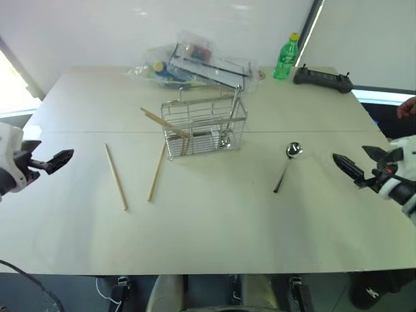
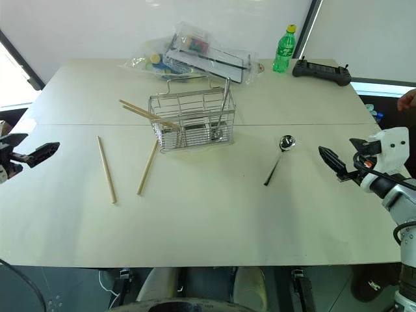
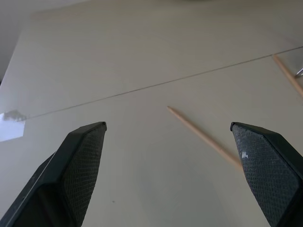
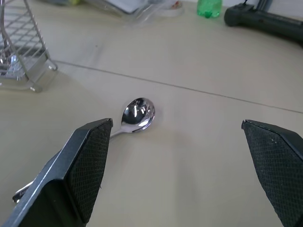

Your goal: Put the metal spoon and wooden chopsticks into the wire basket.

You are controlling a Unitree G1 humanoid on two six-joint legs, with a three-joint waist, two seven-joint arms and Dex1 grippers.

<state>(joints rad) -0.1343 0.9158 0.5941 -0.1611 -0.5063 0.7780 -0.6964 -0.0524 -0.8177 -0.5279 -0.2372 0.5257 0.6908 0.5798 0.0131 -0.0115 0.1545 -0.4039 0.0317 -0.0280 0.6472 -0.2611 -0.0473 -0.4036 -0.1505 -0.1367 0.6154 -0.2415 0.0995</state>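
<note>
The wire basket (image 1: pixel 205 127) stands upright near the middle of the surface (image 1: pixel 214 234), and everything is best placed from it. Two wooden chopsticks (image 1: pixel 164 123) already poke out of its left side at a slant, their lower ends inside the grid, so that part of the job looks done. Two more chopsticks lie flat on the surface to the basket's left and nearer the robot: one (image 1: pixel 156 171) with its far end just beside the basket's front corner, the other (image 1: pixel 116 176) further left. The metal spoon (image 1: pixel 286 165) lies to the basket's right, apart from it, bowl toward the far edge and handle angled back toward the robot. The left claw (image 1: pixel 53 160) hangs above the surface's left edge, fingers spread wide and empty, pointed toward the outer chopstick, which is well beyond its tips. The right claw (image 1: pixel 354 166) hangs near the right edge, likewise gaping and empty, aimed at the spoon; the spoon lies ahead of it, nearer the basket, not yet between the fingers. Each arm seems staged for the piece on its own side.
</note>
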